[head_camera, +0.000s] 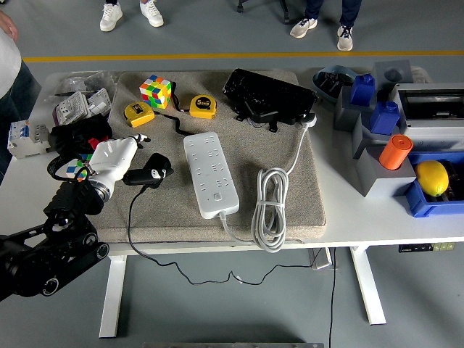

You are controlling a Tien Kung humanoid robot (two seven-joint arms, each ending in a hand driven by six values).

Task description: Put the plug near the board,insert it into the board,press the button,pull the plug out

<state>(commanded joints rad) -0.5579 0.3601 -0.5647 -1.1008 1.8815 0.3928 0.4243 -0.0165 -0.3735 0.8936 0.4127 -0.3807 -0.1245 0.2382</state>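
From the head view, my left arm (54,232) comes in from the lower left corner and reaches over the near left part of the grey mat (290,210), ending in my left hand (119,156) with its white shell. The black plug (148,175) lies on the mat just to the right of that hand, close against it, its thin black cable (132,225) running down off the mat's front edge and hanging below the white table (391,225). My fingers (139,139) are mostly hidden behind the hand's shell; only small dark tips show at its upper right, above the plug, and I cannot tell whether they are spread, curled, or gripping the plug. The plug's right end points toward the white power strip (210,174), which lies lengthwise in the middle of the mat, a clear gap between the two. The strip's own white cord (270,206) is coiled just to its right. At the far side of the mat sit a colour cube (155,91), two yellow tape measures (139,113) (203,106) and a black device (270,96). To the left of my hand, off the mat, lies a heap of black and white items that I cannot make out well. On the right side of the table stand grey and blue bins (377,123), with an orange cylinder (396,151) and a yellow fruit (432,177) among them. My right arm does not show. A person stands at the far left edge, only partly in frame.
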